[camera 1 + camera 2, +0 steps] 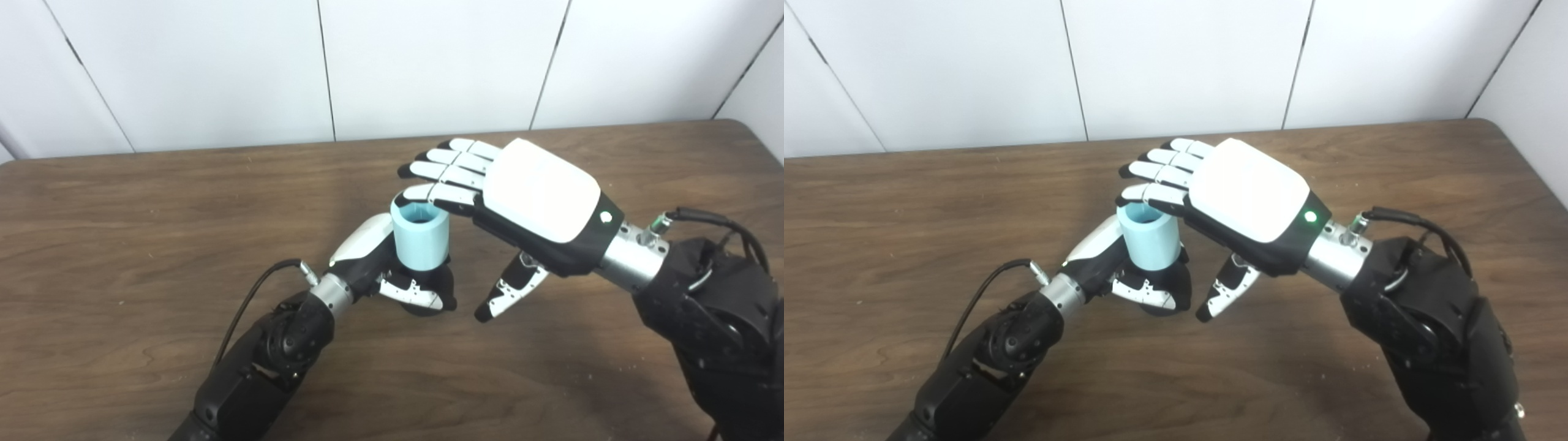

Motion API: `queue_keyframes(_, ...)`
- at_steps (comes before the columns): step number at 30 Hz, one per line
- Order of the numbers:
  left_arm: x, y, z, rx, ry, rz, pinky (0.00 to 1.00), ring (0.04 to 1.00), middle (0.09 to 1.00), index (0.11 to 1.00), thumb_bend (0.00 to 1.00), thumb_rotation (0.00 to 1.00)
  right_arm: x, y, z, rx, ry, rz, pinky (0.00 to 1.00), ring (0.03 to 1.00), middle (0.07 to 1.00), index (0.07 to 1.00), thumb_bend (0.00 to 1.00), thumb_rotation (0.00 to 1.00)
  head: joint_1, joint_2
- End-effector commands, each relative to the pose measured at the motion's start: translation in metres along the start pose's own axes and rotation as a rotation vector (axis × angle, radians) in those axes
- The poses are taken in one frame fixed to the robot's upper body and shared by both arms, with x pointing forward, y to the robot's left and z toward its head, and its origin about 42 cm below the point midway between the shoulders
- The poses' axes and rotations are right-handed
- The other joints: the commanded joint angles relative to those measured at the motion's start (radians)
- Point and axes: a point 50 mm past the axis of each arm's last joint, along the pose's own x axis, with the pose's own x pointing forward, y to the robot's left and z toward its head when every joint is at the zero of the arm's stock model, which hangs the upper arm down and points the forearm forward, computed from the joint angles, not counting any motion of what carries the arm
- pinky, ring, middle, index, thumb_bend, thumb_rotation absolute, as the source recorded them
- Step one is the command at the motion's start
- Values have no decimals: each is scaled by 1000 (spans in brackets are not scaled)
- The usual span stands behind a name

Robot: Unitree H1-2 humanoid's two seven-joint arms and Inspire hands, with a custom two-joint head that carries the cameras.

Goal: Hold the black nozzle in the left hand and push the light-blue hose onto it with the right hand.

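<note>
A short light-blue hose [420, 237] stands upright with its open end facing up, seated on the black nozzle [429, 306], of which only the dark base shows below the fingers. My left hand [383, 266] is shut on the nozzle, fingers wrapped round it just under the hose. My right hand [527, 202] hovers flat and open, palm down, to the right of the hose. Its fingertips [422, 193] reach over the hose's top rim; whether they touch it I cannot tell. The thumb [511, 288] hangs down, apart from the hose.
The wooden table [122, 233] spreads out on all sides, its far edge against a white panelled wall [429, 61]. A black cable [257, 288] loops from my left wrist. The table's right rear corner [1513, 131] lies close to the right arm.
</note>
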Motion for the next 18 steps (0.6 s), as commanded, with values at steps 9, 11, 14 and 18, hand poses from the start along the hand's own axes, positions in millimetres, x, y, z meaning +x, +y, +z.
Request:
queue_keyframes(9, -36, -78, -44, -119, 256, -398, 569, 636, 632, 422, 660, 360, -14, 5, -6, -14, 22, -47, 889, 923, 917, 856, 873, 207, -2, 1)
queue_keyframes(11, -36, -78, -44, -118, 254, -400, 526, 597, 615, 422, 664, 355, -15, 5, -6, -20, 26, -44, 892, 923, 917, 862, 858, 216, -2, 0)
queue_keyframes(14, -37, -78, -44, -112, 252, -408, 626, 696, 671, 447, 665, 359, -15, 5, -6, -15, 29, -46, 893, 923, 918, 863, 851, 224, -3, 1)
queue_keyframes(18, -38, -77, -44, -117, 256, -418, 733, 786, 740, 539, 711, 386, -15, 6, -5, -5, 29, -45, 893, 923, 919, 864, 849, 225, -4, 3)
